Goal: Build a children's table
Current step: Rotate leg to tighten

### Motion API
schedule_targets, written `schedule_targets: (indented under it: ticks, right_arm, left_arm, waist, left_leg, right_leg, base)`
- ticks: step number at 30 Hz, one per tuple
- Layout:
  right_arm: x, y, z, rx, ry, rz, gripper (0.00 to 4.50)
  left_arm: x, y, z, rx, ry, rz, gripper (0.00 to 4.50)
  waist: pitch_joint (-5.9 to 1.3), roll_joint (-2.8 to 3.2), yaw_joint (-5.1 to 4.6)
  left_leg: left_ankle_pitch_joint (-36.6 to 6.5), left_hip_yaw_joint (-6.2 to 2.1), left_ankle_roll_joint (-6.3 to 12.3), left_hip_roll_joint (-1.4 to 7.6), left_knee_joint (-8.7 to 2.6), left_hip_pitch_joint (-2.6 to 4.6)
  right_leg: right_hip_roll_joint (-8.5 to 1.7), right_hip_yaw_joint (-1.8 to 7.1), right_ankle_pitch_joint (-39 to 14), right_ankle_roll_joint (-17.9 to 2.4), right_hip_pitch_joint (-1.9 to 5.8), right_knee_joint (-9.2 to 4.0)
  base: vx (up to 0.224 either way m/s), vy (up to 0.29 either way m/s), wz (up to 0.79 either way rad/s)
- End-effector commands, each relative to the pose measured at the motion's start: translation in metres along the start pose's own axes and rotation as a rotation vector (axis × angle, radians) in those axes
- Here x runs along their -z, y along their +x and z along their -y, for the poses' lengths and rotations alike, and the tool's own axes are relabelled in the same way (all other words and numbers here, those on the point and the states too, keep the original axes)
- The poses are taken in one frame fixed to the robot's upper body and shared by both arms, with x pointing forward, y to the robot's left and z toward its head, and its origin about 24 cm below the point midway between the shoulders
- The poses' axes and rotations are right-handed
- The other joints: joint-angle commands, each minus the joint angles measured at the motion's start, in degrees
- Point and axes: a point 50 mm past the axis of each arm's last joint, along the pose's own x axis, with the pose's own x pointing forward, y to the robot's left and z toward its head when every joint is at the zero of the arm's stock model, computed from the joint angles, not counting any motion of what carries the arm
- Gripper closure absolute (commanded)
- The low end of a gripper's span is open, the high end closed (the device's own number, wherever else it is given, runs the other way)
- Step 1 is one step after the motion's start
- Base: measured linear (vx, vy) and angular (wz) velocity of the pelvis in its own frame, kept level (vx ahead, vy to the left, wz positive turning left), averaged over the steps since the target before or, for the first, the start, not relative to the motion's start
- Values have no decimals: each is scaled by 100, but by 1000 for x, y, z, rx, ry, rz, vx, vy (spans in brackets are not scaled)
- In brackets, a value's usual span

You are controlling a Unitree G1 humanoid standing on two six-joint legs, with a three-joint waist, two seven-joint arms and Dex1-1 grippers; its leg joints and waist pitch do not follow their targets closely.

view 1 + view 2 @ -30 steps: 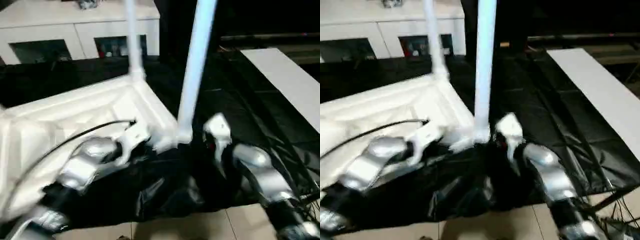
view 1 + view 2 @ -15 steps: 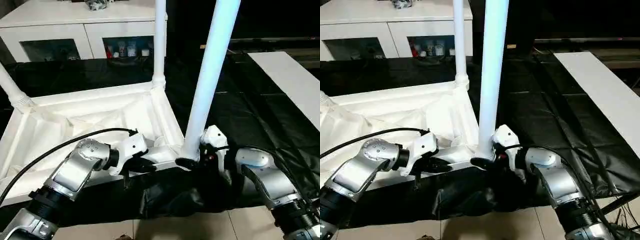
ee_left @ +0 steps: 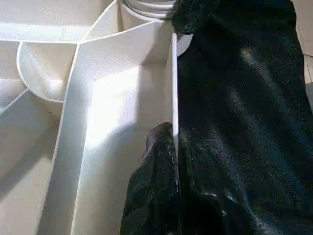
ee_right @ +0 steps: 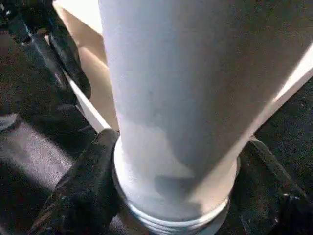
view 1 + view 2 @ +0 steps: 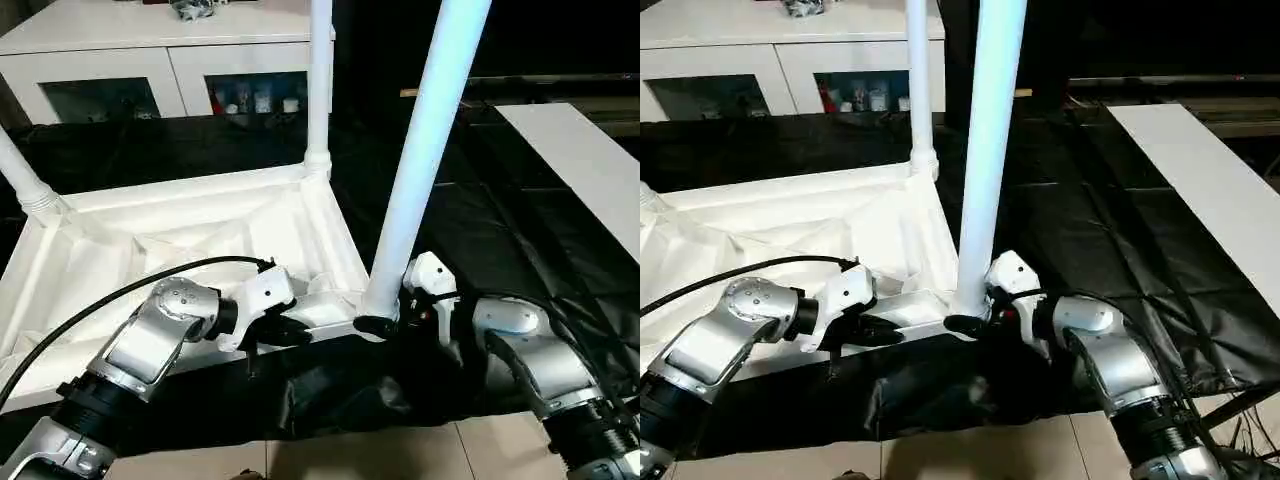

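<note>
The children's table lies upside down on black cloth, its white ribbed tabletop facing up. Three white legs stand in corner sockets: the near right leg, a far leg and a left leg. My left gripper is shut on the tabletop's thin near rim, one black finger pressed against its inner face. My right gripper clasps the base of the near right leg, with a black finger on each side just above the socket.
A white cabinet with glass doors stands behind the table. A flat white board lies on the black cloth to the right. Tiled floor shows at the near edge. A black cable arcs over my left forearm.
The camera has steadied after a swing. My right gripper's fingers have drawn in around the near right leg's base, and the leg leans slightly more right. The left gripper keeps its grip.
</note>
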Motion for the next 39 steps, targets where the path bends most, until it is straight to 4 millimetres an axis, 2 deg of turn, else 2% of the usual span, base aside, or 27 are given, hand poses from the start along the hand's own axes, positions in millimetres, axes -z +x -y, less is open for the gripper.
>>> schedule_targets:
  ticks: [1, 3, 4, 5, 6, 8, 9, 10, 14, 15, 17, 18, 20, 21, 23, 24, 26, 27, 28, 29, 31, 32, 34, 36, 39]
  right_arm:
    - [5, 6, 7, 109, 51, -9, 174]
    - [10, 14, 12, 223, 79, -30, 174]
    - [11, 18, 14, 283, 97, -34, 174]
    - [12, 24, 16, 354, 143, -28, 174]
    - [12, 30, 18, 414, 171, -28, 174]
    - [8, 44, 18, 504, 219, -21, 174]
    - [5, 51, 17, 538, 244, -15, 175]
    - [3, 58, 16, 577, 273, -8, 175]
    - [-5, 77, 12, 617, 300, 6, 175]
    - [-15, 85, 10, 600, 275, 44, 175]
    - [-25, 87, 7, 521, 302, 141, 175]
    - [-28, 87, 6, 504, 310, 163, 105]
    - [-30, 80, 10, 524, 250, 175, 99]
    - [-31, 73, 13, 528, 218, 185, 84]
    - [-31, 68, 14, 526, 198, 191, 69]
    - [-31, 60, 18, 531, 165, 188, 56]
    - [-30, 54, 20, 512, 125, 169, 40]
    - [-29, 48, 19, 465, 85, 154, 40]
    - [-28, 43, 17, 412, 44, 143, 40]
    - [-28, 41, 16, 390, 35, 139, 40]
    - [-24, 24, 11, 258, -17, 118, 40]
    - [-21, 15, 9, 201, -53, 92, 40]
    - [-15, 6, 6, 125, -90, 46, 40]
    - [-10, -3, 4, 52, -120, 2, 40]
    - [-9, -4, 4, 32, -123, -10, 40]
  left_arm:
    - [-4, 8, -2, -39, 2, 7, 450]
    - [-7, 15, -9, -129, -21, 17, 450]
    - [-9, 18, -13, -169, -34, 19, 450]
    - [-11, 23, -17, -227, -56, 25, 450]
    - [-15, 28, -21, -282, -81, 33, 450]
    - [-22, 39, -29, -402, -144, 55, 450]
    - [-26, 44, -33, -457, -190, 71, 450]
    - [-29, 49, -35, -495, -216, 79, 450]
    - [-38, 60, -39, -572, -234, 97, 450]
    - [-42, 63, -39, -571, -201, 97, 450]
    - [-43, 61, -39, -552, -156, 98, 450]
    - [-44, 61, -38, -548, -148, 99, 450]
    - [-41, 57, -35, -503, -119, 91, 450]
    - [-36, 54, -33, -478, -114, 76, 450]
    - [-33, 51, -31, -457, -100, 64, 450]
    - [-30, 47, -28, -418, -78, 56, 450]
    - [-27, 43, -26, -387, -65, 53, 450]
    - [-25, 40, -23, -346, -50, 54, 450]
    - [-22, 36, -21, -320, -44, 44, 450]
    - [-21, 34, -20, -307, -34, 42, 450]
    - [-13, 24, -13, -202, -13, 27, 450]
    - [-11, 20, -7, -123, 14, 35, 450]
    - [-7, 14, -1, -29, 32, 26, 450]
    - [-3, 7, 4, 48, 8, 1, 450]
    - [-3, 5, 7, 80, -5, 8, 450]
  waist:
    - [-324, -30, -16]
    - [-300, -23, -54]
    - [-299, -43, -69]
    - [-298, -44, -81]
    - [-283, -44, -120]
    - [-291, -23, -125]
    - [-282, -27, -154]
    - [-292, -21, -137]
    - [-317, -48, -123]
    - [-316, -66, -131]
    - [-320, -61, -117]
    - [-327, -58, -105]
    - [-336, -36, -85]
    - [-345, -41, -99]
    - [-350, -50, -139]
    - [-364, -27, -142]
    - [-389, -26, -141]
    - [-406, -7, -141]
    - [-410, -6, -143]
    - [-407, 31, -133]
    - [-408, 5, -114]
    - [-400, 1, -109]
    - [-360, 22, -77]
    - [-325, 30, -43]
    - [-286, 21, -19]
  left_leg:
    - [-1270, -80, 267, 263, -450, 98]
    - [-1470, -80, 154, 248, -465, 99]
    - [-1676, -98, 54, 234, -469, 122]
    - [-1708, -106, 7, 242, -471, 128]
    - [-1901, -118, -77, 228, -476, 143]
    - [-1974, -145, -134, 227, -483, 141]
    - [-2034, -130, -137, 217, -480, 144]
    - [-2076, -131, -149, 214, -471, 183]
    - [-1944, -139, -38, 203, -475, 119]
    - [-1923, -137, 2, 195, -476, 102]
    - [-1909, -135, 62, 197, -471, 98]
    - [-1768, -127, 103, 207, -470, 89]
    - [-1660, -125, 157, 221, -470, 80]
    - [-1495, -145, 165, 223, -485, 13]
    - [-1363, -150, 207, 232, -495, -19]
    - [-1323, -151, 203, 233, -481, 3]
    - [-1143, -132, 247, 226, -438, 25]
    - [-713, -125, 385, 225, -402, 10]
    - [-622, -119, 446, 218, -390, -1]
    - [-563, -106, 546, 226, -375, 23]
    - [-621, -97, 660, 229, -365, 34]
    - [-630, -94, 684, 234, -369, 43]
    - [-863, -91, 681, 251, -398, 60]
    - [-1385, -81, 456, 279, -440, 136]
    - [-1833, -79, 195, 285, -486, 175]
  right_leg:
    - [-278, 232, -1354, -1276, 246, -374]
    - [-281, 228, -1729, -1213, 217, -417]
    - [-287, 210, -2140, -1080, 225, -450]
    - [-292, 219, -2238, -1030, 214, -458]
    - [-294, 209, -2551, -924, 184, -505]
    - [-301, 199, -2671, -817, 192, -515]
    - [-288, 200, -2702, -797, 161, -542]
    - [-294, 199, -2742, -784, 139, -565]
    - [-302, 187, -2567, -709, 182, -567]
    - [-302, 185, -2532, -712, 179, -558]
    - [-316, 187, -2553, -683, 183, -574]
    - [-304, 194, -2351, -727, 183, -550]
    - [-317, 204, -2136, -787, 191, -523]
    - [-307, 192, -1908, -785, 256, -471]
    - [-286, 175, -1688, -863, 277, -430]
    - [-291, 181, -1583, -936, 272, -421]
    - [-292, 199, -1232, -1062, 268, -394]
    - [-268, 194, -488, -1281, 296, -314]
    - [-260, 189, -301, -1332, 310, -284]
    - [-257, 196, -72, -1423, 295, -270]
    - [-267, 201, 34, -1491, 318, -267]
    - [-256, 200, 30, -1506, 318, -273]
    - [-265, 203, -328, -1525, 296, -301]
    - [-256, 215, -1012, -1472, 246, -365]
    - [-267, 236, -1674, -1314, 212, -420]
  base:
    - [0, 0, 0]
    - [0, 0, 0]
    - [0, 0, 0]
    - [0, 0, 0]
    - [0, 0, 0]
    - [0, 0, 0]
    - [0, 0, 0]
    - [0, 0, 0]
    - [0, 0, 0]
    - [0, 0, 0]
    - [0, 0, 0]
    - [0, 0, 0]
    - [0, 0, 0]
    - [0, 0, 0]
    - [0, 0, 0]
    - [0, 0, 0]
    - [55, -7, -3]
    - [60, -6, -1]
    - [53, -2, -2]
    - [0, 0, 0]
    - [0, 0, 0]
    - [0, 0, 0]
    - [0, 0, 0]
    - [0, 0, 0]
    - [0, 0, 0]
